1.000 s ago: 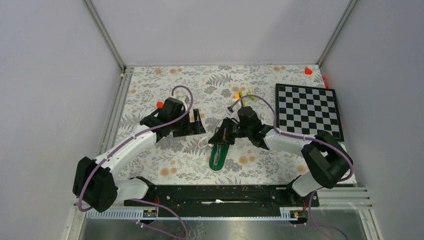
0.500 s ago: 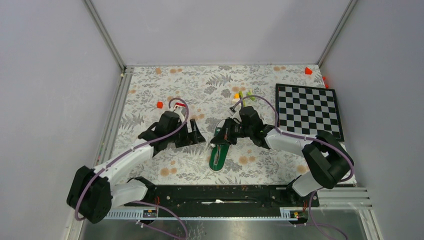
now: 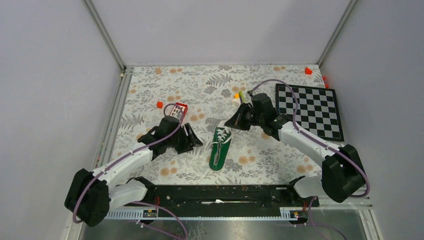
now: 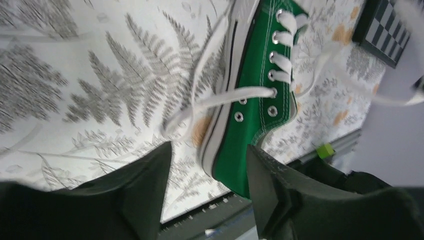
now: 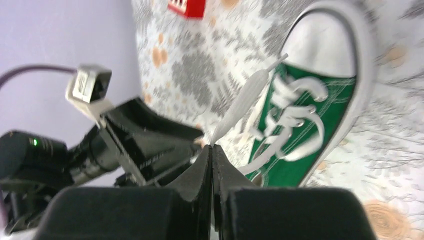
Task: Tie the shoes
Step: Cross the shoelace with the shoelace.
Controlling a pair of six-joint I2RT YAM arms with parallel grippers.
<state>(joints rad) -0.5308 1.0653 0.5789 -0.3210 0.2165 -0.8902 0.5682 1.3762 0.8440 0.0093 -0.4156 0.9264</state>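
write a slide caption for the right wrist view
Right gripper shut on a white lace of the green sneaker.

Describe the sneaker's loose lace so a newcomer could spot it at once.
At the middle of the floral tablecloth lies a green sneaker. A white lace trails from its eyelets flat onto the cloth on the left arm's side. The second lace is lifted, pinched in the right gripper.

Fern-print surface (image 3: 150, 85) here. A green sneaker (image 3: 218, 150) lies flat on it between the left jaws and the right jaws, toe end nearer the right ones. The chessboard (image 3: 308, 110) sits out past the right jaws, a red-and-white block (image 3: 178, 110) is just beyond the left jaws, and there's a small red cube (image 3: 159, 104) near that.
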